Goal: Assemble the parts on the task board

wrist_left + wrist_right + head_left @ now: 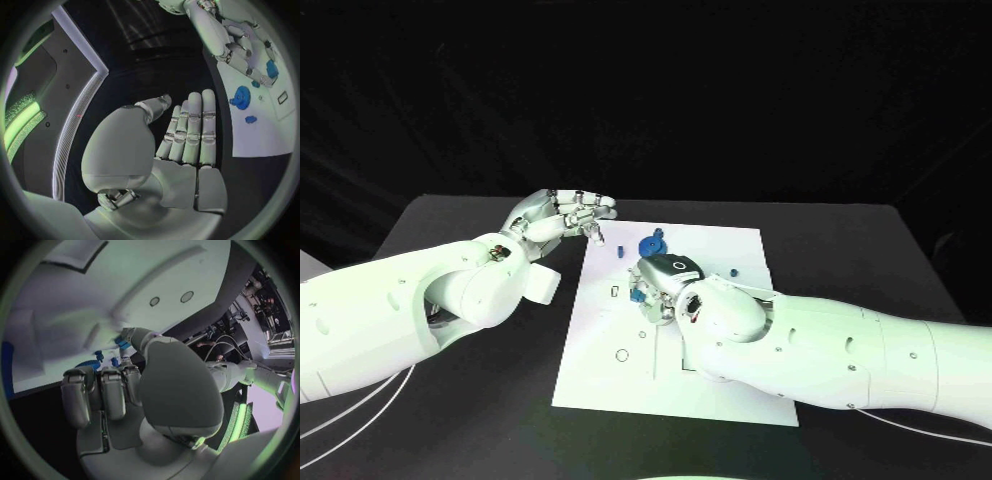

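Looking down, my left hand (567, 215) hovers spread past the white board's (718, 390) far corner on the desk (459, 225); my right hand (668, 285) pinches a blue part (636, 296) over the board. Left wrist: flat fingers (190, 130), round blue part (240, 97) on the board. Right wrist: fingertips (134, 335) nip the blue piece.

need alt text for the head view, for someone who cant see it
Two white robot arms reach over a white task board on a black table. The right hand is above the board's middle over a blue part; the left hand hovers at its far-left corner, near another blue part.
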